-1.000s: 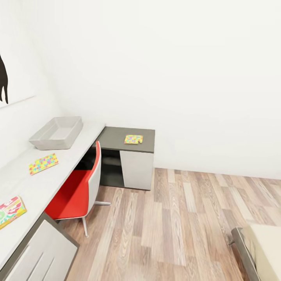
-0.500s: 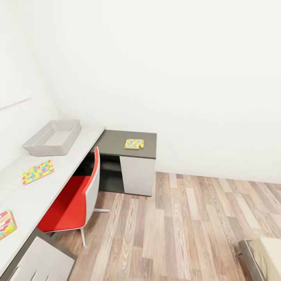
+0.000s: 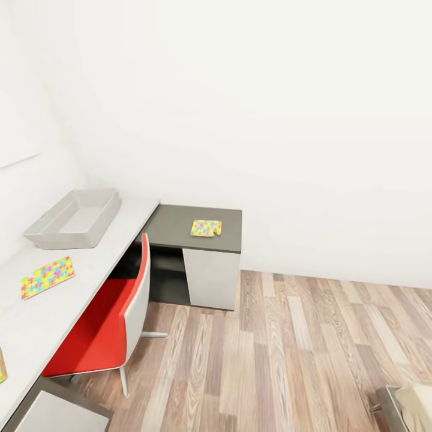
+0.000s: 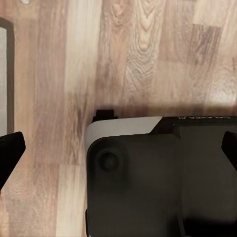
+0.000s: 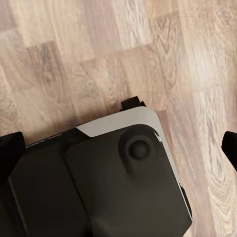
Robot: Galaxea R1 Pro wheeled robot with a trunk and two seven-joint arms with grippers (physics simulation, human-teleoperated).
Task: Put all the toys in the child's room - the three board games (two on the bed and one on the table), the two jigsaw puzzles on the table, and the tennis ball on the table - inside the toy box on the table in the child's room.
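Below, first, the fingers. Left gripper (image 4: 118,148): dark fingers (image 4: 11,150) at either edge of the left wrist view, spread wide, nothing between them; under them the robot's dark base (image 4: 148,182) and the wood-plank floor (image 4: 138,54). Right gripper (image 5: 118,148): dark fingers (image 5: 10,148) likewise set wide apart and empty, above the same kind of base and planks.

Containers. Toy box (image 3: 73,219): pale grey open tray at the far end of the counter's light section (image 3: 36,312), close to the wall corner; what shows of its inside is bare.

Loose items. Jigsaw puzzle (image 3: 47,277): flat on the light section, near the toy box but apart from it. Second jigsaw puzzle (image 3: 206,228): flat on the dark grey section (image 3: 180,225), near that section's front edge. Board game (image 3: 2,366): a sliver of colourful print at the picture's left edge, on the light section.

Edges and room. Red chair (image 3: 105,324): tucked against the counter's front edge. Right of the chair, open plank floor runs to the white wall (image 3: 270,120). Bed (image 3: 411,405): one corner in the lower right.
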